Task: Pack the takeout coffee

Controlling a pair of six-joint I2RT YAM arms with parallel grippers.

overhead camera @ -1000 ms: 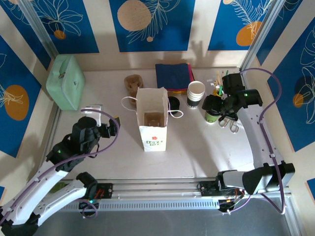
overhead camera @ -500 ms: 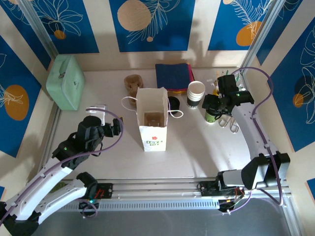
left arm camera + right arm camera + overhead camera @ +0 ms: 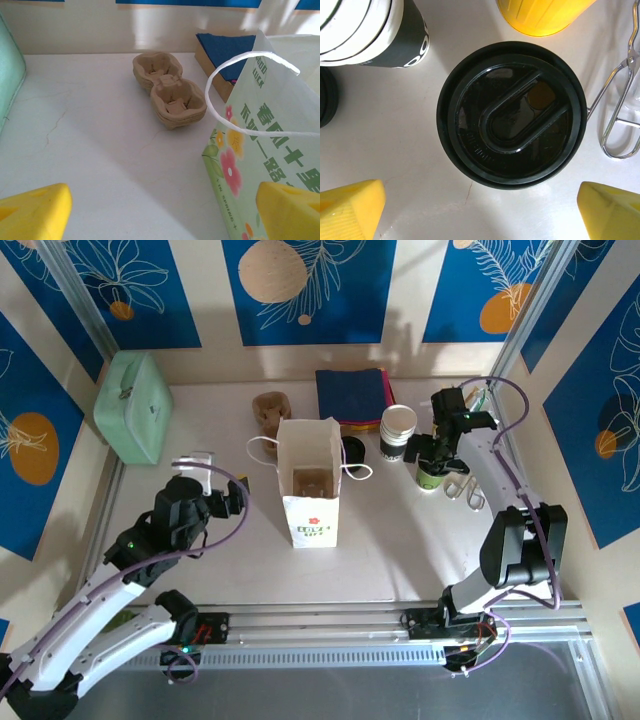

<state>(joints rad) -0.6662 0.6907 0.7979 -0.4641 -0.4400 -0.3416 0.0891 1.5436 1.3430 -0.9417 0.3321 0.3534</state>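
The takeout coffee [image 3: 431,479] stands upright on the table [image 3: 400,540], in its far right part, just near-right of the stack of white cups [image 3: 398,428] and just left of the metal tongs [image 3: 466,490]. From above we see only its olive-green side, because the right gripper [image 3: 428,455] hangs directly over it. In the right wrist view we look straight down on its round black lid [image 3: 511,119], which sits flat on the rim. There the right gripper [image 3: 480,207] is spread wide. Its yellow fingertips [image 3: 350,207] stand at either side, clear of the lid, and hold nothing. A yellow container [image 3: 545,15] sits just beyond the lid, and the loose black lids [image 3: 324,105] lie at the edge of that view.

The paper bag [image 3: 308,490] stands open and upright in the middle of the table, well apart from the coffee and to its left. The left gripper [image 3: 230,498] hovers near the bag's left side. In the left wrist view we see its jaws wide apart and empty, and the bag's flower-printed side [image 3: 260,155] is just beside one fingertip [image 3: 290,210]. Farther off lie the stacked pulp cup carriers [image 3: 170,90], the blue napkins [image 3: 225,47] at the far edge, and the mint-green case [image 3: 133,405] at the far left.
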